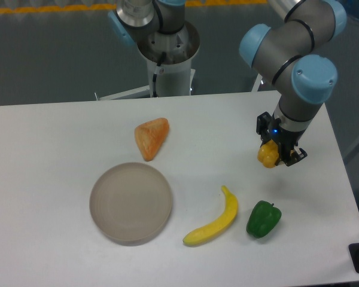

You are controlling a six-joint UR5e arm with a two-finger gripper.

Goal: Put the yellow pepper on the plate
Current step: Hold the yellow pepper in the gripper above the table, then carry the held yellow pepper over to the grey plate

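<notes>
Tool (274,154) pinching the yellow pepper (267,156), apparently lifted above the counter (48,143), well right of the plate (130,202). Banana (216,223) just right of plate; green pepper (263,219) farther right; orange wedge (151,137) just behind plate.

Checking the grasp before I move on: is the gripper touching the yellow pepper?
Touching. The fixed camera shows the gripper closed around the yellow pepper, held above the table.

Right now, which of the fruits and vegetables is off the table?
The yellow pepper, gripped in the pincer. The banana, green pepper and orange wedge lie on the table.
</notes>
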